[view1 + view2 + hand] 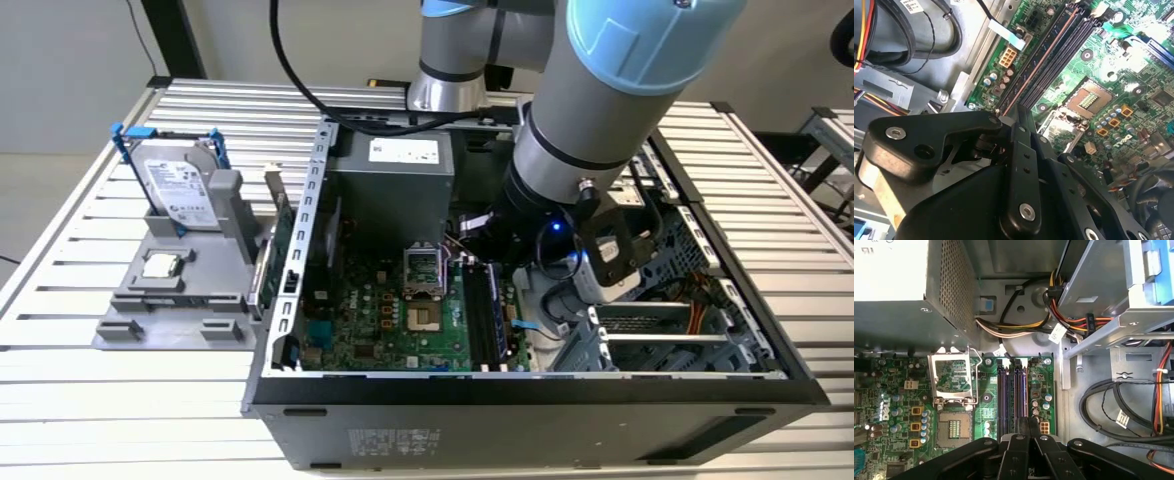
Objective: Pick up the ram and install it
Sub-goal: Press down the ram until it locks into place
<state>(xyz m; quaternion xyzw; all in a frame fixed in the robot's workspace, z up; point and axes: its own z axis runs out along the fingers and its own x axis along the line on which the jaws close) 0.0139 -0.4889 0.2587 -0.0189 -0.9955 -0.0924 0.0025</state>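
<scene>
Inside the computer case (534, 385), the ram (1012, 395): stands on edge along the memory slots (1002, 390) of the motherboard (899, 390), lengthwise with the neighbouring slots. In the second wrist view its thin top edge (1038, 61) runs straight out from the fingertips. Whether it is fully seated cannot be told.

Gripper (1028, 426): the fingers are drawn close together over the near end of the ram and appear to pinch it by its flat faces. In the second wrist view the gripper (1013, 119) meets the stick's edge at that same end.

Reason for the hold: a grasp across the thin faces keeps the stick upright and in line with its slot. This is probably why the wrist points steeply down into the case.

Arm (587, 150): reaches in from above, between the power supply and the drive bays.

CPU socket (954, 385): just beside the slots, its metal frame open and the socket bare.

Power supply (899, 290): a grey perforated box near the far end of the slots.

Cable bundle (1019, 325): coloured wires cross beyond the slot ends, clear of the stick.

Drive cage (1104, 290): sheet metal on the slots' other side, which narrows the room for the fingers.

Hard drive (178, 180): upright on a grey stand (167, 330) outside the case, toward the exterior view's left.

CPU chip (163, 265): lies flat on that stand, below the drive.

Table (134, 410): slatted metal, bearing the case and the stand.
</scene>
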